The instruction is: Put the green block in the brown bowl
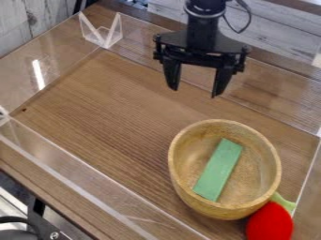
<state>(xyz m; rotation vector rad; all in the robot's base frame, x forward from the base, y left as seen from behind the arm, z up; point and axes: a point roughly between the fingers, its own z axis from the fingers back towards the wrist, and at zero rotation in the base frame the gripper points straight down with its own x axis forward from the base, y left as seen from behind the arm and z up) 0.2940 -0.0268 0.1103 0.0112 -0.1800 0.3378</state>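
Observation:
The green block (220, 170) lies flat inside the brown bowl (183, 160), slanting from upper right to lower left on the bowl's floor. The bowl sits at the lower right of the wooden table. My gripper (198, 89) hangs above the table at the upper middle, well behind the bowl and apart from it. It points straight down, its two black fingers (175, 78) spread wide with nothing between them.
A red strawberry-like toy (269, 223) with a green leaf rests against the bowl's lower right rim. Clear acrylic walls (51, 56) fence the wooden table (100, 112) at the left, back and front. A clear plastic stand (99, 32) sits at the back left.

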